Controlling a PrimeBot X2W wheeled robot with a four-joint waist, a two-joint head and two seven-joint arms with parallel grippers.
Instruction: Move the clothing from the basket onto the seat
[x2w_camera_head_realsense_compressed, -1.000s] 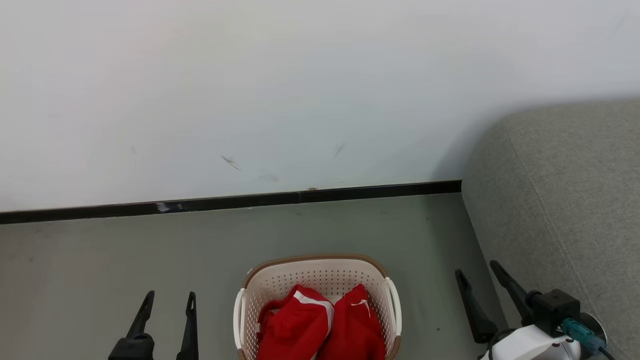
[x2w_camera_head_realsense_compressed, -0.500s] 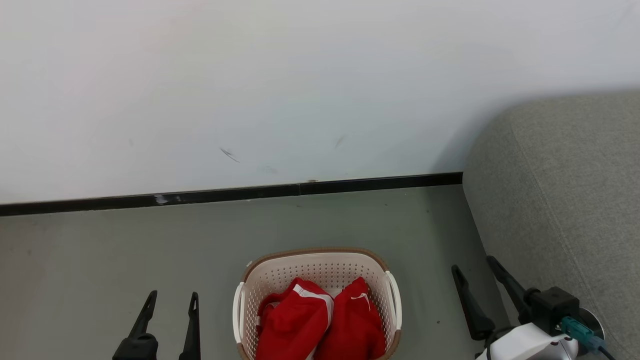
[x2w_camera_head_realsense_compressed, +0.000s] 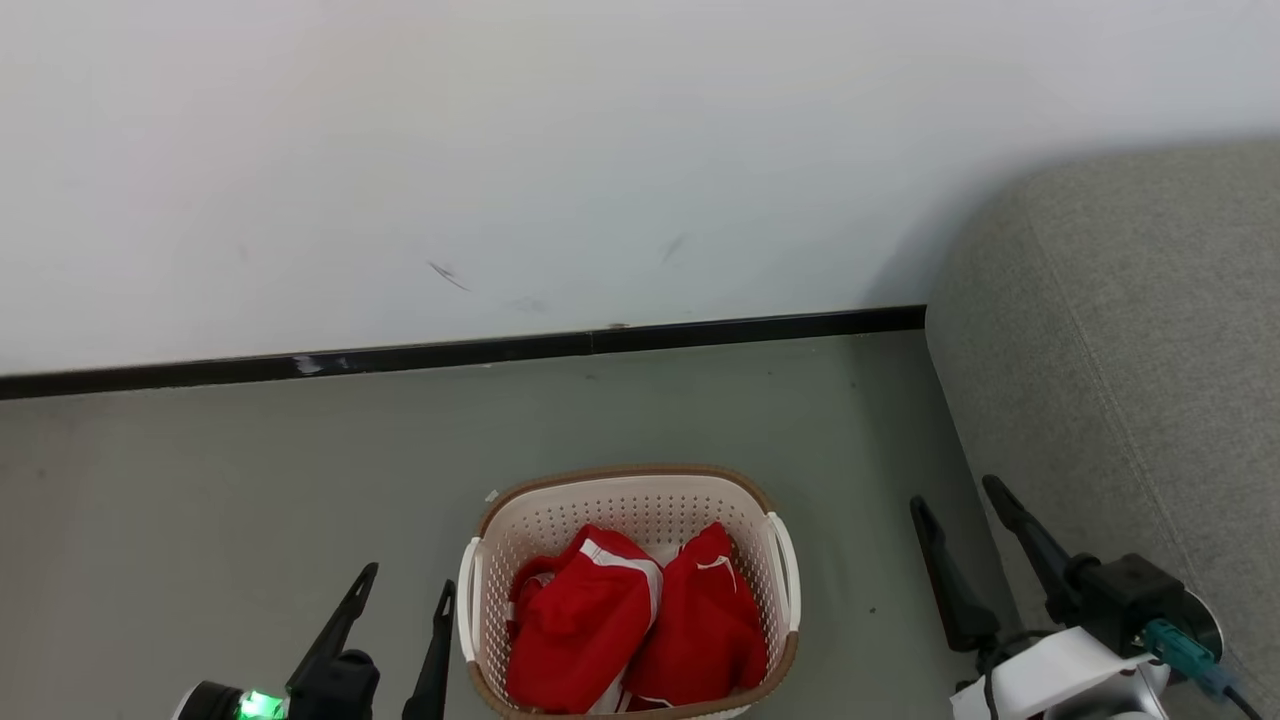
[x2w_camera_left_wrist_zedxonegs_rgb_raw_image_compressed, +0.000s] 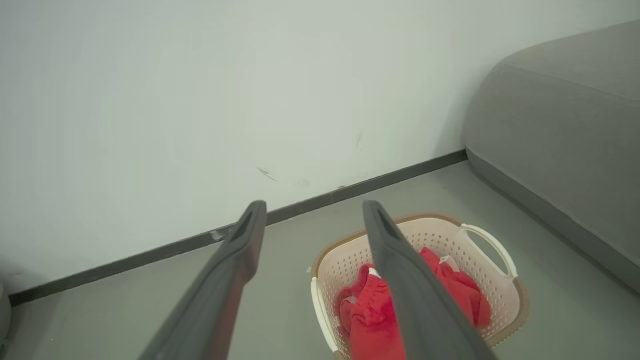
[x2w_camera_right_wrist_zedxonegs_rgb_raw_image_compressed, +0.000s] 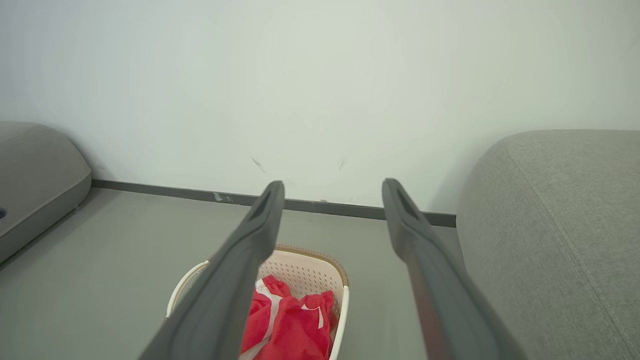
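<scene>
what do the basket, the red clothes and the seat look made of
The basket: likely moulded plastic, matte cream, perforated walls. The clothing: soft red fabric, possibly synthetic; it bunches and folds. The seat: grey woven upholstery with a stitched seam.

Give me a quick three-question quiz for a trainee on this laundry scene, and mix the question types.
1. True or false: the clothing lies in the basket.
2. In the head view, on which side of the basket is the seat? A: left. B: right. C: directly in front, against the wall.
3. Fill in: the left gripper and the right gripper are both ____.

Key: 1 true; 2 B; 3 open.
</scene>
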